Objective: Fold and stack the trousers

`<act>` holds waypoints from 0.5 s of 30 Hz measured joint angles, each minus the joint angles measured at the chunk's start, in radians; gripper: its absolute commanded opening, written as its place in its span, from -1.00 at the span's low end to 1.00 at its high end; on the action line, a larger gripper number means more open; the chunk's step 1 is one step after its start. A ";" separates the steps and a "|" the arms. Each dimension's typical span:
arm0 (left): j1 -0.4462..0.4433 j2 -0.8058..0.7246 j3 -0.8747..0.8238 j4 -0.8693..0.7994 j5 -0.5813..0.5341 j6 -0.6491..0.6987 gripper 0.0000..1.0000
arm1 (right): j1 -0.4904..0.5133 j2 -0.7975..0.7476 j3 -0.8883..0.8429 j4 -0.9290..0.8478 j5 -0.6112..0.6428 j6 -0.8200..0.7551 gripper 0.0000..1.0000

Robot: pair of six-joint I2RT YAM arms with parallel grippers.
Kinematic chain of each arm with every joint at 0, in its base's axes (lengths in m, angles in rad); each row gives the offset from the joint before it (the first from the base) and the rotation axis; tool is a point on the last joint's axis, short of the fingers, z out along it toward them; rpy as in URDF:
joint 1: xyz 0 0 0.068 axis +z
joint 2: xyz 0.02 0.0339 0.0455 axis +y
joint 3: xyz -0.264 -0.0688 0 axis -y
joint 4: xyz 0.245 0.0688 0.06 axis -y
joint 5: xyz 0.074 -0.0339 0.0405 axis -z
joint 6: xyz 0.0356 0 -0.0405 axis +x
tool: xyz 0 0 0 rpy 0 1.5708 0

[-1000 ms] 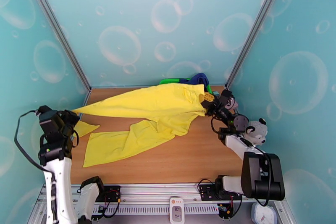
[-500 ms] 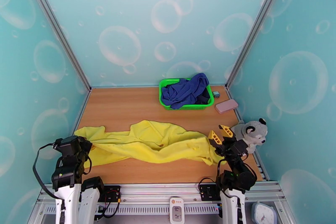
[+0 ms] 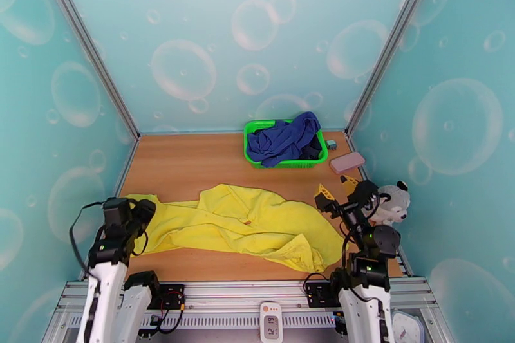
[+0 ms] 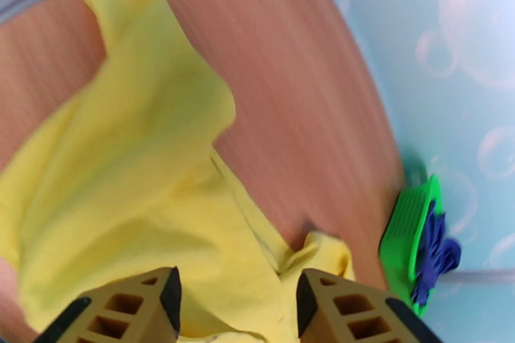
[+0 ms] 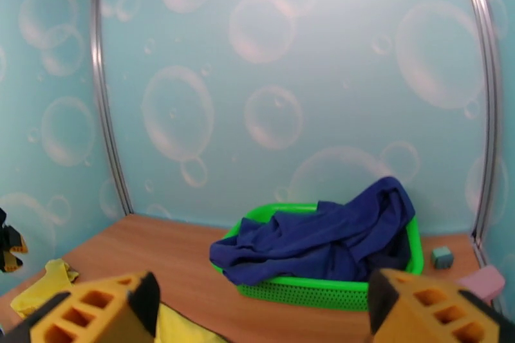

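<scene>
We found the trousers (image 3: 238,225) lying crumpled in a long yellow band across the near part of the table (image 3: 193,164), well apart from the green basket (image 3: 286,163) at the far edge. Their folds hid how the two legs lay, so we could not tell one leg from the other. The left wrist view was blurred, and its lower edge cut off the left gripper (image 4: 235,296). Even so, we could see its two fingers standing apart above the yellow cloth with nothing clamped between them. The right gripper (image 3: 337,188) was raised at the right end of the trousers with its fingers spread wide and empty, and they were also cut off at the bottom of the right wrist view. A heap of blue cloth (image 3: 283,138) hid most of the basket's inside and spilled over its rim. The right arm partly covered a grey plush toy (image 3: 388,203) at the table's right edge. Near the basket lay a pink block (image 3: 347,162) and a small cube (image 3: 331,144), and neither showed a label we could read. A small white display (image 3: 271,322) on the near rail showed figures too small for us to read
</scene>
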 measured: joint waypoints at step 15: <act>-0.381 0.832 0.459 0.194 -0.060 0.481 0.45 | 0.320 0.586 0.121 -0.525 0.432 0.362 0.66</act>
